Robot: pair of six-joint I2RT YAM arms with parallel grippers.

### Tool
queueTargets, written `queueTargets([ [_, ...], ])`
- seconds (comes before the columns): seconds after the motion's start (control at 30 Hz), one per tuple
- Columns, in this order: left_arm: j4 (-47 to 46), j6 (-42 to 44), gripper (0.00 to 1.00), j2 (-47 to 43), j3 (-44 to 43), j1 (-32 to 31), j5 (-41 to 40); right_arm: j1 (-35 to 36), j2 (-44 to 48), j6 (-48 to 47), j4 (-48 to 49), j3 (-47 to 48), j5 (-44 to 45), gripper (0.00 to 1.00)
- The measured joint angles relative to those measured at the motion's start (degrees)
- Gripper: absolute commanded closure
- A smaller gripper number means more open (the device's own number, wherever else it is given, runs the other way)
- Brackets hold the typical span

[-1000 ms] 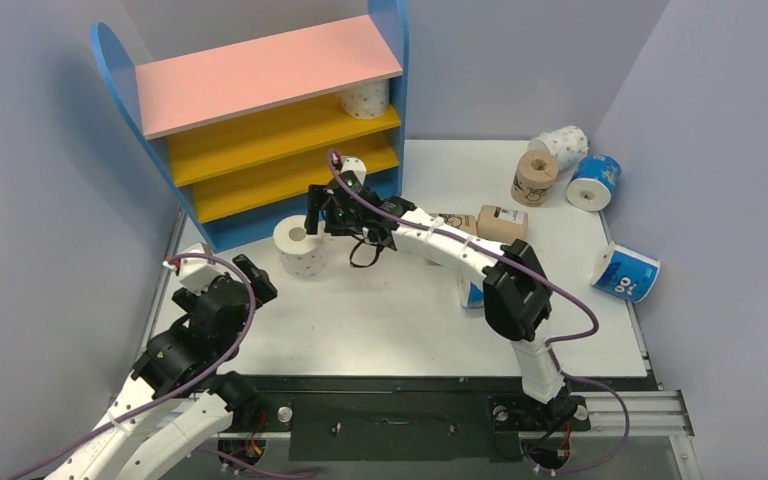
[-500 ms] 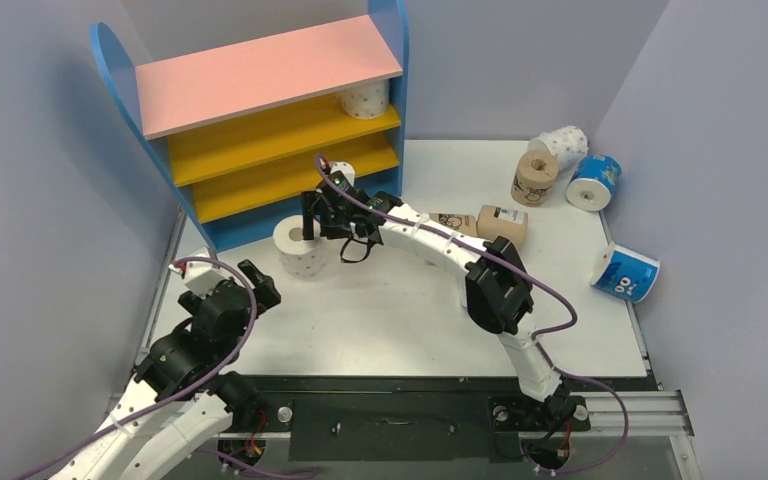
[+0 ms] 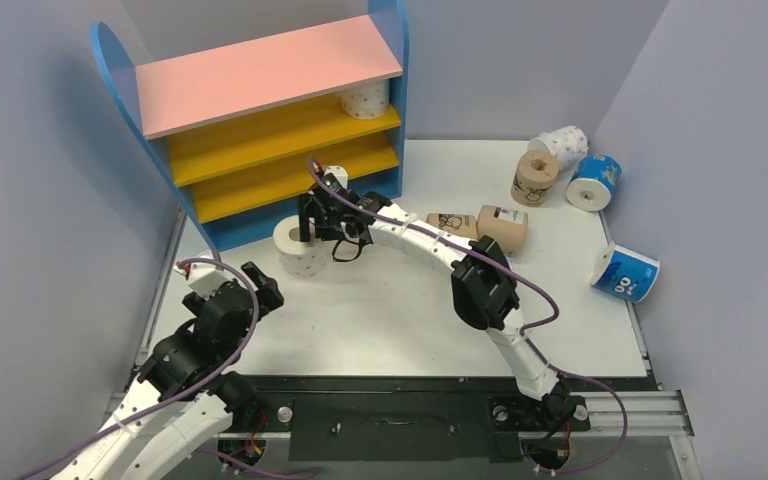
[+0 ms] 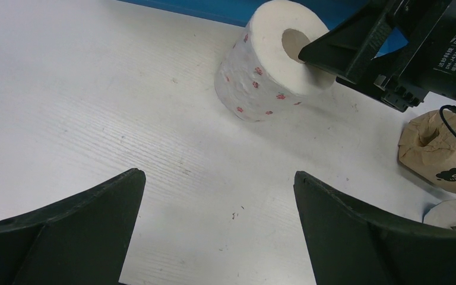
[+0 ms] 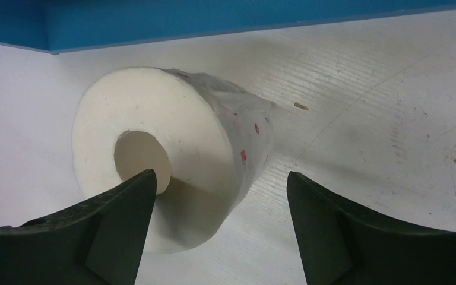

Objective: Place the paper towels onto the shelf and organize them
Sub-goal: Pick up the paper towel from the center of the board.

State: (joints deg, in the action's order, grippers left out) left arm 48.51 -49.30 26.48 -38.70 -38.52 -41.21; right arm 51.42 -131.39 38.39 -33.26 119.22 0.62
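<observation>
Overhead, the right claw [image 3: 307, 228] sits over a white paper-towel roll with small red dots [image 3: 298, 252], which stands on end on the white bench [image 3: 380, 310]. The roll is just at 6 o'clock of the blue-sided toy shelf with pink top and yellow boards [image 3: 260, 75]. The right wrist view shows the detail closest: one finger dips into the hollow core and the other hangs clear of the roll's outer wall at 3 o'clock, so the jaws are apart, not yet pinching. That view also shows the shelf's blue base close at 12 o'clock and the bench edge at 9 o'clock.

The left claw [image 4: 217, 178] is spread wide and holds nothing, with bare bench between it and the roll. A second dotted roll [image 3: 365, 98] stands on the upper yellow board. Tan and blue-wrapped rolls [image 3: 560, 175] lie well apart, around 2 o'clock.
</observation>
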Motion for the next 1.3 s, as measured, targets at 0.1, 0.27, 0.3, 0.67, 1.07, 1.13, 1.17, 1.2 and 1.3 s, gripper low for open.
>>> queueTargets([
  [0.1, -0.7, 0.0, 0.04, 0.0, 0.3, 0.0, 0.2, 0.0, -0.3, 0.0, -0.3, 0.8, 0.2, 0.29],
  [0.27, -1.2, -0.2, 0.04, 0.0, 0.6, 0.0, 0.3, 0.0, -0.7, 0.2, -0.6, 1.5, 0.2, 0.45],
  [0.3, -1.2, -0.3, 0.04, 0.0, 0.7, 0.0, 0.3, 0.0, -0.7, 0.2, -0.6, 1.6, 0.3, 0.47],
  [0.67, -1.1, -3.3, 0.04, 5.2, 0.8, 0.0, -0.3, -0.2, 0.9, 1.3, 2.8, -1.9, 0.2, 0.64],
  [1.07, -1.3, -8.8, 0.04, 13.5, -1.0, 0.0, 0.1, -1.9, 18.3, 0.2, 3.6, -25.2, 3.6, 0.66],
  [1.13, -1.7, -9.4, 0.04, 13.9, -1.0, 0.0, 0.8, -2.0, 21.9, 0.0, 3.6, -29.5, 4.4, 0.66],
  [1.17, -2.1, -9.7, 0.04, 14.2, -1.0, 0.0, 1.1, -2.0, 23.2, 0.0, 3.4, -31.0, 4.7, 0.66],
  [1.2, -2.5, -10.0, 0.04, 14.5, -1.0, 0.0, 1.5, -2.0, 24.7, -0.1, 3.2, -32.7, 5.0, 0.66],
  [1.3, -3.9, -11.0, 0.04, 15.8, -1.0, 0.0, 2.5, -2.0, 28.4, -0.2, 3.0, -36.8, 5.6, 0.66],
])
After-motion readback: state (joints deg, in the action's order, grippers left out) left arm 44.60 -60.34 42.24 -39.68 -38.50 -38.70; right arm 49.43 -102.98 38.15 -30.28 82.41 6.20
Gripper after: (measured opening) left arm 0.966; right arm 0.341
